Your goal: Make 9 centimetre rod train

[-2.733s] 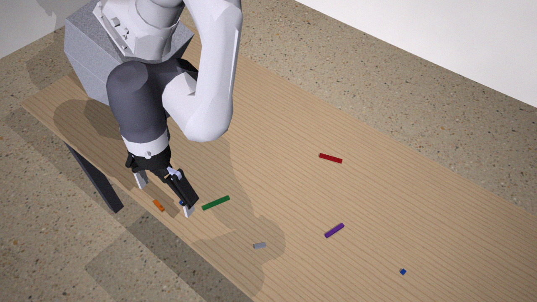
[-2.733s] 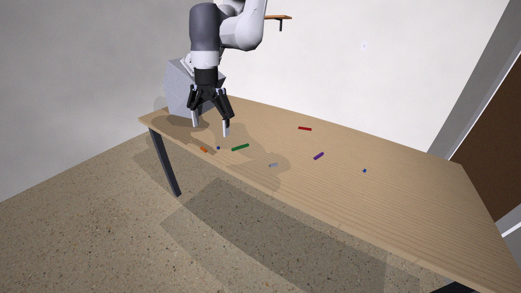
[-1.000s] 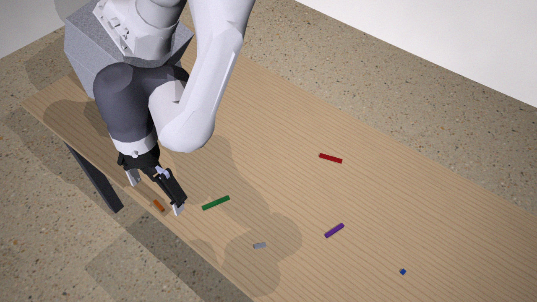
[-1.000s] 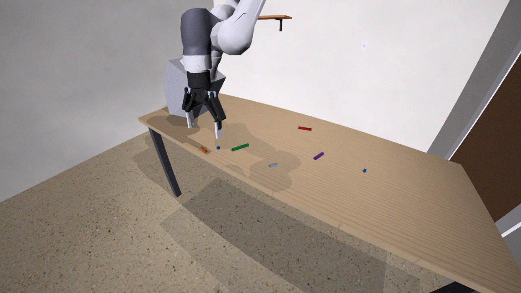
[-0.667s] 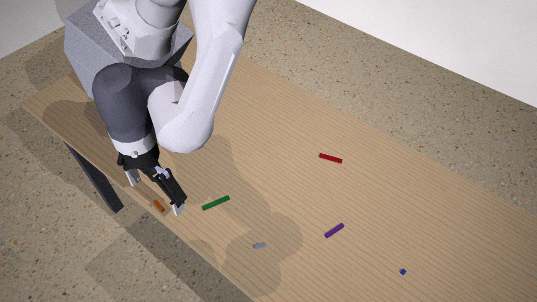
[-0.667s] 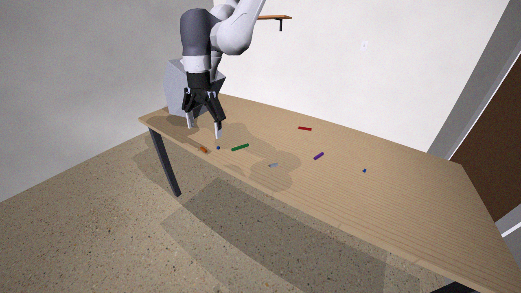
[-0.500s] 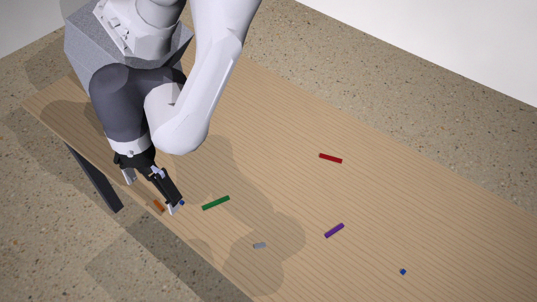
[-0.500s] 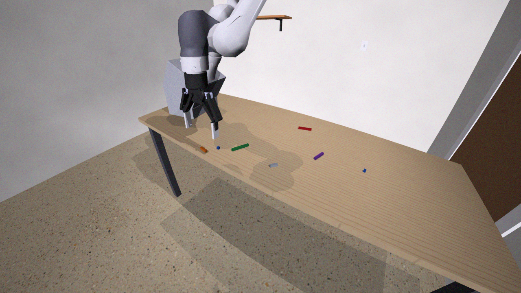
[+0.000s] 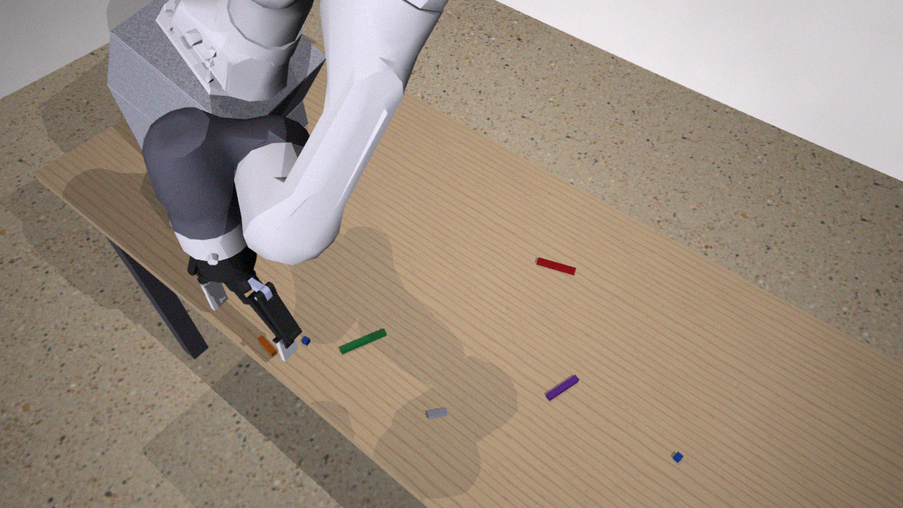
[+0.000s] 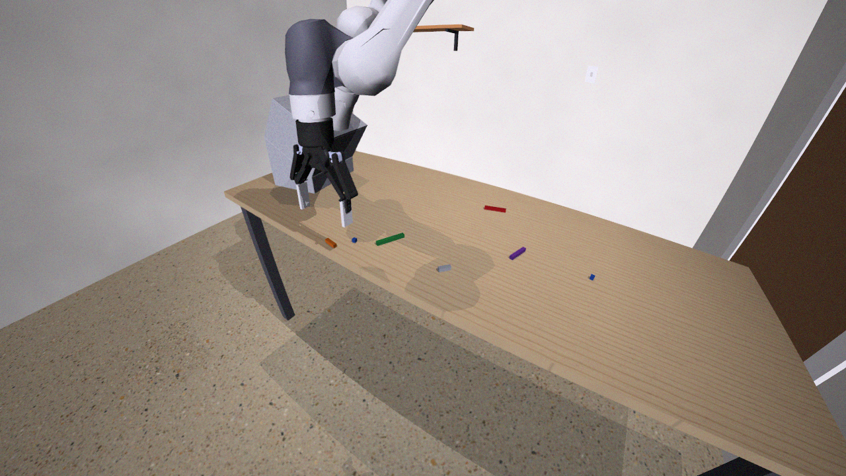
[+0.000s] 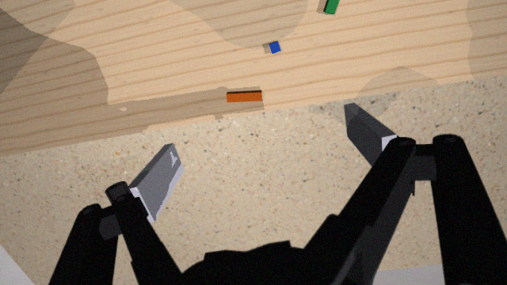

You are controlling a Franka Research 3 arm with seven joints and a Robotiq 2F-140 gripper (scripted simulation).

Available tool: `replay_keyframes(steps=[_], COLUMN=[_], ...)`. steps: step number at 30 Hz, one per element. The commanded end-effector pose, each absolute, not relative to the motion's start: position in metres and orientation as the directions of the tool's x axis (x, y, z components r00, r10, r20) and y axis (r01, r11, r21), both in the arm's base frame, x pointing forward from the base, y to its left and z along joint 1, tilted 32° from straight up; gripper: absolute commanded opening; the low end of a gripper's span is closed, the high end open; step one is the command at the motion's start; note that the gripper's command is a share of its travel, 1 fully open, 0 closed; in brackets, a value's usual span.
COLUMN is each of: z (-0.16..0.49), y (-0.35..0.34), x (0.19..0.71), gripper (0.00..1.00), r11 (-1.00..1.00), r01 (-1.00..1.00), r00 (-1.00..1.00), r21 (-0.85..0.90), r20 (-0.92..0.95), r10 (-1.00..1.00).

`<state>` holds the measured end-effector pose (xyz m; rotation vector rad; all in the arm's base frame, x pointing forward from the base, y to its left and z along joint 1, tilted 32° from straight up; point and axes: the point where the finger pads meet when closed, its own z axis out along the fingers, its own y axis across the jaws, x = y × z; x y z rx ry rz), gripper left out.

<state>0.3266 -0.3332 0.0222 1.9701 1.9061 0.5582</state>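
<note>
zero trains: rods all apart; choosing, joining and moving clear remain
blue rods [image 9: 305,340] [image 10: 354,240] [image 11: 275,47]: two
green rod [image 9: 362,341] [image 10: 390,238] [image 11: 332,5]: one, near a blue
orange [image 9: 267,345] [image 10: 330,242] [image 11: 244,96], grey [image 9: 436,413] [image 10: 444,268], purple [image 9: 561,387] [image 10: 517,253], red [image 9: 555,266] [image 10: 495,209]: one each
worktop [image 9: 631,315] [image 10: 591,331] [image 11: 158,59]: carries all seven
pincer [image 9: 251,332] [image 10: 325,216] [image 11: 258,139]: spread wide, holding nothing

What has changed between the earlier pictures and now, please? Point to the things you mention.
The arm [image 9: 296,214] [image 10: 366,65] has moved, carrying its open jaws toward the left of the top and exterior views. Nothing was taken hold of or let go. The orange rod [image 9: 266,345] [image 10: 330,242] [image 11: 244,96], green rod [image 9: 362,341] [image 10: 390,238] [image 11: 332,5], grey rod [image 9: 436,413] [image 10: 444,268], purple rod [image 9: 561,387] [image 10: 517,253], red rod [image 9: 555,266] [image 10: 495,209] and both blue rods [image 9: 677,456] [image 10: 591,277] [image 11: 275,47] stayed in place.
</note>
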Motion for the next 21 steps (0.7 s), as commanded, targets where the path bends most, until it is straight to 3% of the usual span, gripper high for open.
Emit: replay_keyframes(steps=[1,21], z=[0.0208,0.0124], y=[-0.3314,-0.3327], x=[0.3289,0.3234], gripper=[1.00,1.00], r11=[-0.025,-0.037], r01=[0.857,0.856], r00=[0.003,0.012], r21=[0.515,0.516], r20=[0.044,0.051], r10=[0.999,0.999])
